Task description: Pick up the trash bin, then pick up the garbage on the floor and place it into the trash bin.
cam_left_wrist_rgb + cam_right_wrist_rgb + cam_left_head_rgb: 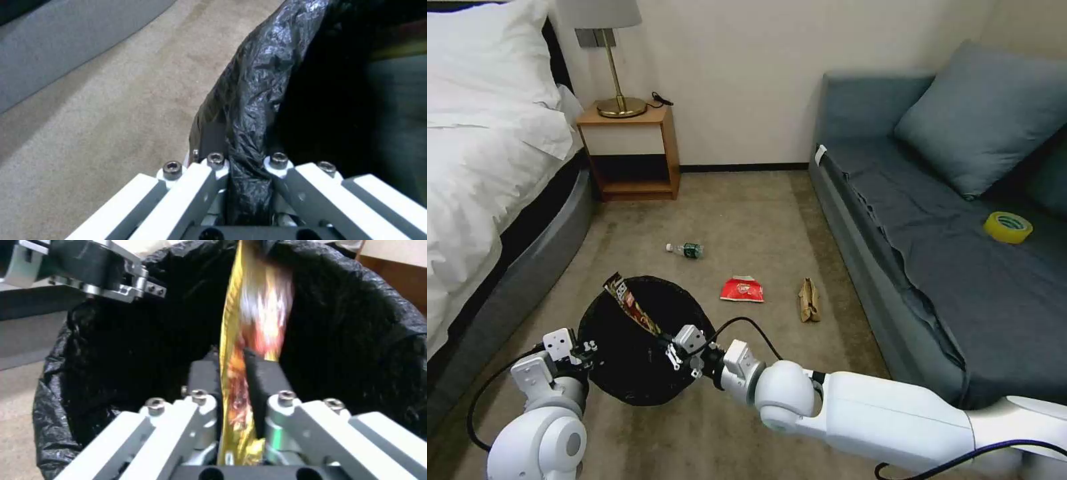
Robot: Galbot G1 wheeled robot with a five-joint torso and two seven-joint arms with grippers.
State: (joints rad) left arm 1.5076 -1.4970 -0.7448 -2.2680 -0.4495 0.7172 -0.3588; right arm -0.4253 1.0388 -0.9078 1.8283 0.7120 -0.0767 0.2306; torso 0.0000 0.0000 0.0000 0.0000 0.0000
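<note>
My right pincer [231, 373] is opening to let go of the dark brown-gold foil wrapper [256, 306], over the mouth of the round black-bagged trash bin [634, 347] at lower left of the head view. My left pincer [247, 186] pinches the bin's crinkled rim.

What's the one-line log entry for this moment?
left gripper: shut on trash bin rim | right gripper: releasing wrapper over bin | floor: bottle, red packet, paper bag

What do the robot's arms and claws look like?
Both arms are glossy white with rounded joints, and a black cable loops beside each. The left gripper and right gripper have pale grey, boxy finger links with dark screw heads. The right gripper's fingertips wear black pads.
</note>
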